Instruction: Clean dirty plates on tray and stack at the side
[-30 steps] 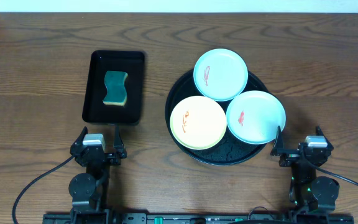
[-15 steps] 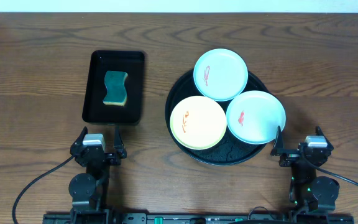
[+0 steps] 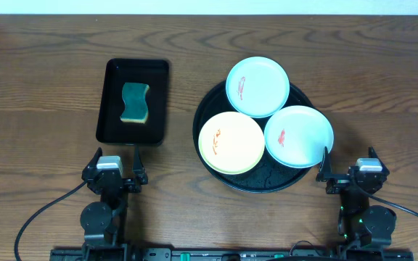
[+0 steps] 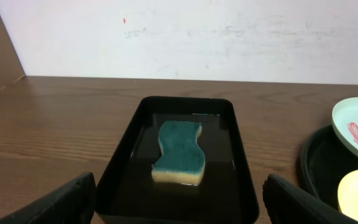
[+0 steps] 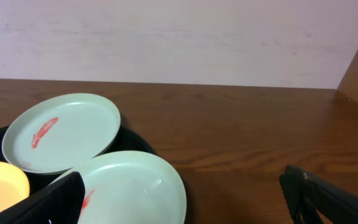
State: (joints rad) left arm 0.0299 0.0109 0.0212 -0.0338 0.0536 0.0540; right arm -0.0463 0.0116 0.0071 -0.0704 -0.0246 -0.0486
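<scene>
The large round black tray (image 3: 268,182) sat right of centre on the wooden tabletop (image 3: 49,65), and all 3 plates lay in it, none stacked. The far mint-blue plate (image 3: 257,87) carried a red smear left of its middle and hung over the tray's far rim. The near mint-blue plate (image 3: 299,136) had a small red smear and reached over the tray's right rim. The pale yellow plate (image 3: 231,143) lay at the left of the tray with faint orange marks, its edge against both mint plates; whether any edges overlapped could not be told. To the left, well apart from the round tray, a smaller rectangular black tray (image 3: 110,109) held a teal sponge (image 3: 135,102) with a pale underside, lying flat. The left gripper (image 3: 115,172) rested at the near edge just in front of the rectangular tray, its jaws spread wide and holding nothing. The right gripper (image 3: 349,172) sat at the near right, just beside the near mint-blue plate, its jaws likewise spread wide and empty.
</scene>
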